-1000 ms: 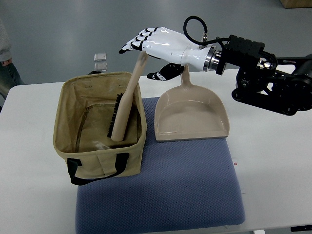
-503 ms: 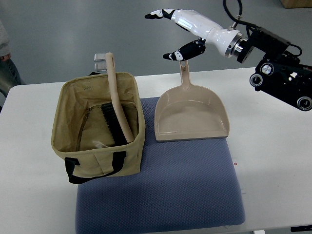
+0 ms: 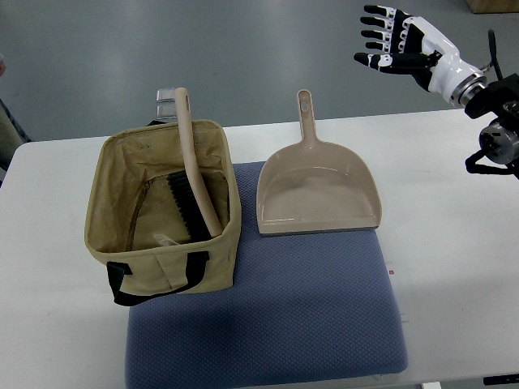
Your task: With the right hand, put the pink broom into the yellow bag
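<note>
right hand (image 3: 403, 42) up at top right w/ fingers spread, holding nothing. broom (image 3: 195, 174) sits far to its left and lower, inside the bag (image 3: 166, 263), handle sticking up over the back rim. dustpan (image 3: 316, 190) lies between hand & bag, on blue mat (image 3: 276, 324).

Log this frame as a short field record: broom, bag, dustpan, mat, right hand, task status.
broom: brush end down inside the bag, handle sticking up past the far rim
bag: upright and open, on the mat's left part
dustpan: flat on the mat, right of the bag
mat: blue, on the white table
right hand: raised at top right, fingers spread, empty
task status: broom appears placed
</note>
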### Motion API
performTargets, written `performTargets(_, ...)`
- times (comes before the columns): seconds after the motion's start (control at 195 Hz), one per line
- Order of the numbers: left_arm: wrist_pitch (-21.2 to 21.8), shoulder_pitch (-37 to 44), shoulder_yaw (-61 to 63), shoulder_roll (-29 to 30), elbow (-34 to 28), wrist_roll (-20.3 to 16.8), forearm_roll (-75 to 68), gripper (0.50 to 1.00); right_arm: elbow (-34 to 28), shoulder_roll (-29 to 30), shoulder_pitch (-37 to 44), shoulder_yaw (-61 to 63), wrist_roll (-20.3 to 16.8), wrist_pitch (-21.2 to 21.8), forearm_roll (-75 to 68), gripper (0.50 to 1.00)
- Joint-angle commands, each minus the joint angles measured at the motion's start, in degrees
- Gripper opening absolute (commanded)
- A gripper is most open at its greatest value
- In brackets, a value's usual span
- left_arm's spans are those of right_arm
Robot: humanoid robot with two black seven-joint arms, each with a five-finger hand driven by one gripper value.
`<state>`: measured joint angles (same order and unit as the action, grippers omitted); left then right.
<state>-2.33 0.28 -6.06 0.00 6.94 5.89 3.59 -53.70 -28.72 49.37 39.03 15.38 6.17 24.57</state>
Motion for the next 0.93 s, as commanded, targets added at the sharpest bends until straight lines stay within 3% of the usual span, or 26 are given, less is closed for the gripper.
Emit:
performTargets(0.0,-0.04,-0.01,0.00,0.00,0.00,0.00,0.01,1.000,1.40,0.42,-1.82,0.17,0.00,0.07,-9.46,0.852)
performTargets(0.344,0.05,-0.01,0.00,0.00,0.00,0.00,0.01,1.000,6.50,7.89,-9.90,8.52,0.79,0.60,-16.75,0.864)
performTargets(0.446,0.05,-0.01,0.00,0.00,0.00,0.00,0.01,1.000,7.55,9.56,-11.22,10.63,0.79,0.42,-16.84,0.928)
performTargets(0.923,0.05,-0.01,0.00,0.00,0.00,0.00,0.01,1.000,7.55,11.14,-12.28,10.71,0.88,2.36,-16.58,0.928)
